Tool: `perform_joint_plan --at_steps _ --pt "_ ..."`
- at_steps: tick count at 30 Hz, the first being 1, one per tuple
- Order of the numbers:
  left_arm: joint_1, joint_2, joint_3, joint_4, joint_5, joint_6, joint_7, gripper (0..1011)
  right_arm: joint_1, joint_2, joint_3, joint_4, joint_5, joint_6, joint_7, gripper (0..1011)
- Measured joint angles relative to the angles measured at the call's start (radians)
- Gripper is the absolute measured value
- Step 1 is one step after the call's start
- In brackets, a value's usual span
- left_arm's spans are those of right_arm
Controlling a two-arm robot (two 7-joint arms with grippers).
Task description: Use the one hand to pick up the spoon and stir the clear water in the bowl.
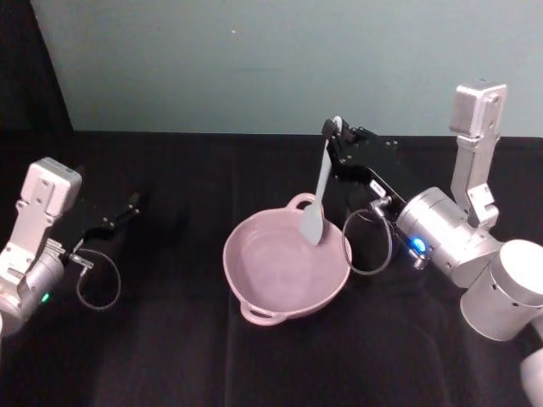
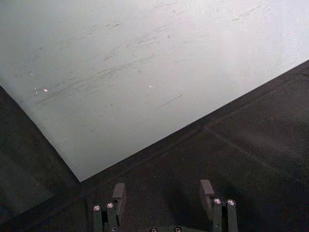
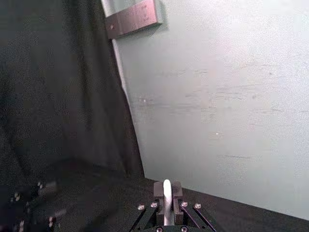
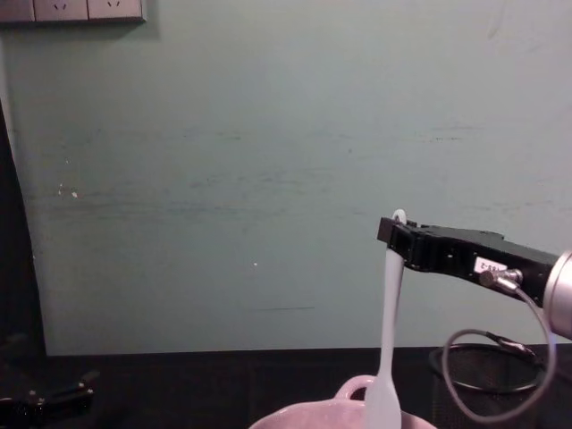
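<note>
My right gripper (image 1: 333, 136) is shut on the top of the white spoon (image 1: 319, 191), which hangs almost upright from it. The paddle end sits low over the far side of the pale pink bowl (image 1: 231, 259), close to its looped ear handle (image 1: 300, 202). I cannot tell if it touches the water. From the chest, the right gripper (image 4: 393, 234) holds the spoon (image 4: 388, 331) above the bowl rim (image 4: 308, 417). In the right wrist view the right gripper (image 3: 166, 192) pinches the handle. My left gripper (image 1: 131, 203) is parked far left on the table, and in its wrist view the left gripper (image 2: 163, 193) is open.
A black wire-mesh cup (image 4: 490, 375) stands right of the bowl, below my right wrist. A grey cable (image 1: 366, 246) loops off that wrist beside the bowl. Black cloth (image 1: 170, 356) covers the table, and a pale green wall (image 1: 254, 59) rises behind it.
</note>
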Motion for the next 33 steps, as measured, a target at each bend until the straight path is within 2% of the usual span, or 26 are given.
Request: perform_joint_plan --at_steps 5,8,11,15,20,25,29,33 --pt "0.0 0.0 0.0 0.0 0.0 0.0 0.0 1011 -0.012 0.04 -0.027 -0.049 -0.058 0.026 0.001 109" --pt "0.0 0.0 0.0 0.0 0.0 0.0 0.0 1011 -0.016 0.074 -0.07 -0.09 -0.126 0.05 0.015 109" --pt "0.0 0.0 0.0 0.0 0.0 0.0 0.0 1011 -0.018 0.088 -0.099 -0.121 -0.17 0.065 0.03 109" --pt "0.0 0.0 0.0 0.0 0.0 0.0 0.0 1011 -0.022 0.091 -0.13 -0.153 -0.204 0.077 0.049 109" --pt "0.0 0.0 0.0 0.0 0.0 0.0 0.0 1012 -0.023 0.066 -0.156 -0.164 -0.201 0.081 0.079 109" --pt "0.0 0.0 0.0 0.0 0.0 0.0 0.0 1011 -0.016 0.042 -0.166 -0.148 -0.183 0.078 0.093 109" --pt "0.0 0.0 0.0 0.0 0.0 0.0 0.0 1011 -0.001 0.008 -0.165 -0.105 -0.149 0.062 0.1 109" --pt "0.0 0.0 0.0 0.0 0.0 0.0 0.0 1011 0.013 -0.023 -0.149 -0.05 -0.11 0.044 0.099 109"
